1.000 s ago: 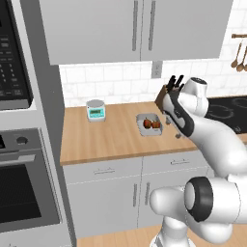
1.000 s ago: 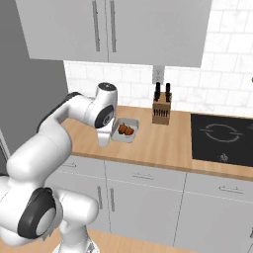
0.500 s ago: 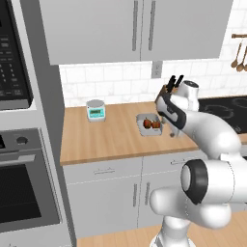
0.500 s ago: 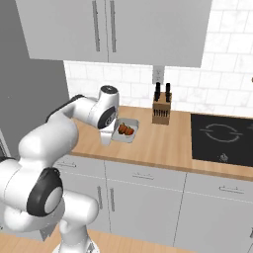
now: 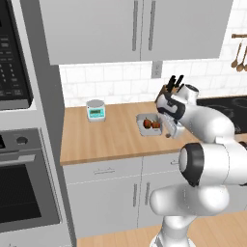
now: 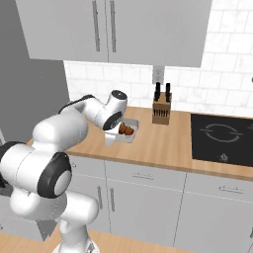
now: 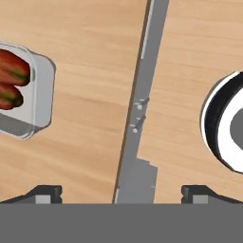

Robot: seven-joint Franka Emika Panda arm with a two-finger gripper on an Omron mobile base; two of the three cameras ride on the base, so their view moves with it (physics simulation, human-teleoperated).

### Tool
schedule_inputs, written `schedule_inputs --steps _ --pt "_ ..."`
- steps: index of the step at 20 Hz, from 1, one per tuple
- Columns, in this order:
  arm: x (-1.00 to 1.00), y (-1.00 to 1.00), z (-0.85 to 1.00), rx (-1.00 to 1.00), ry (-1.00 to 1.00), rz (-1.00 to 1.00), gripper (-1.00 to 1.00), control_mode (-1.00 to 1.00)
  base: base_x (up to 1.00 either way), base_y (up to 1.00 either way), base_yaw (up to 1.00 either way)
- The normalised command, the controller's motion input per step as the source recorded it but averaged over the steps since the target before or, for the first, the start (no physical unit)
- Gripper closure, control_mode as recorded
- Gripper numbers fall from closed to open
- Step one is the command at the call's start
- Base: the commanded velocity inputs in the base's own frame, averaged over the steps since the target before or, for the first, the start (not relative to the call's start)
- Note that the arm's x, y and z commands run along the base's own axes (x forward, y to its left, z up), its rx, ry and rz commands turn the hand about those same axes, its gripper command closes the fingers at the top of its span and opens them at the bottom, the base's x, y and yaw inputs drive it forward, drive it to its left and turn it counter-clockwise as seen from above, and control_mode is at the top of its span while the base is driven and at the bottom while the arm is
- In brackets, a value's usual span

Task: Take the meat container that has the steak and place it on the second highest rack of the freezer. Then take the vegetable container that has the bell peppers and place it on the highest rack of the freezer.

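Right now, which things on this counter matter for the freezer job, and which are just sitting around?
For the job:
peppers
their container
gripper, beside the container, holding nothing

Just sitting around:
knife block
scale
cooktop
oven

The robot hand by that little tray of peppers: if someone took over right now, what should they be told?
Hand: open, holding nothing, hovering over the wooden counter beside the pale grey container.
Two red-orange bell peppers sit in that container, near the wooden knife block.
Done: the hand has been brought beside the container.
Left: grip the pepper container and carry it to the freezer's highest rack.
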Motion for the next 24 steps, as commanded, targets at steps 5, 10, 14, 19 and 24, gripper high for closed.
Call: schedule_inputs --steps 5,10,14,19,24 --pt "0.69 0.00 -0.10 0.08 0.00 0.00 -1.00 -1.00 0.00 0.00 0.00" --pt "0.44 0.00 -0.20 0.03 0.00 0.00 -1.00 -1.00 0.00 0.00 0.00" --pt "0.16 0.01 -0.38 0.00 0.00 0.00 -1.00 -1.00 0.00 0.00 0.00" --pt "0.20 0.07 -0.46 0.00 0.00 0.00 -1.00 -1.00 0.00 0.00 0.00" --pt "0.46 0.03 -0.36 0.00 0.00 0.00 -1.00 -1.00 0.00 0.00 0.00"
